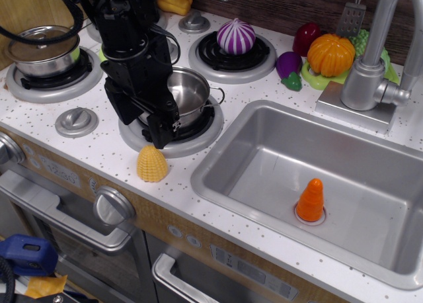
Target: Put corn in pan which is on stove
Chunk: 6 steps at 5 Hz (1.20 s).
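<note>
observation.image: pan (188,91) sits on the near-centre burner of the stove (66,144), interior looks empty, partly hidden by the arm. Lidded pot (43,49) on the far-left burner, lid closed. Sink (264,161) on the right holds only an orange carrot (310,200), upright over the drain. Purple-white onion (236,36) on the far burner. Pumpkin (330,54) on a green plate by the faucet (380,58).

Corn (153,164) stands upright on the desk (192,207) near the front edge, just off the burner ring; bare speckled top to its right up to the sink rim.

Claw (162,134) hangs just above and slightly far of the corn, not touching it; holding nothing. The jaws are wide apart.
</note>
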Motion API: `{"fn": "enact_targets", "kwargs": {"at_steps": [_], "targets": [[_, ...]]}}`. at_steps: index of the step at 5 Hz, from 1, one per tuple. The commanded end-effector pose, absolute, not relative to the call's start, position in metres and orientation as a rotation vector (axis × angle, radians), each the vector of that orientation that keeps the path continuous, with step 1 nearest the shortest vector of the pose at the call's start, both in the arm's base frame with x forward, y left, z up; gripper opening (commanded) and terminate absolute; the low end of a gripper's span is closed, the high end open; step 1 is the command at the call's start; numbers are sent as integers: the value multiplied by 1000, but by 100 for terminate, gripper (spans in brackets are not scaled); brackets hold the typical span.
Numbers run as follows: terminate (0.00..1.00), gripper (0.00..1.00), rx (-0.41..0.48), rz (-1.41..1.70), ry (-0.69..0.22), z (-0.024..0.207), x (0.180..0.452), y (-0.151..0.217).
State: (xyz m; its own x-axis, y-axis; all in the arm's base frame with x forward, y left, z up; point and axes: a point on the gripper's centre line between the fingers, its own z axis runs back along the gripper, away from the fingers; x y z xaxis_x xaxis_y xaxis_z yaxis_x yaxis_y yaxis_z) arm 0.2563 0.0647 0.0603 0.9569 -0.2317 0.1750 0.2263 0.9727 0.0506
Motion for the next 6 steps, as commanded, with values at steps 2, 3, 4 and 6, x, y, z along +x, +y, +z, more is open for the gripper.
{"fn": "enact_targets", "kwargs": {"at_steps": [2,3,4,6], "targets": [[0,100,30,-227,-196,53,258,63],[0,100,20,-207,-218,44,254,63],[0,100,3,-200,-239,36,252,63],[0,100,36,-193,-261,24,259,76]]}}
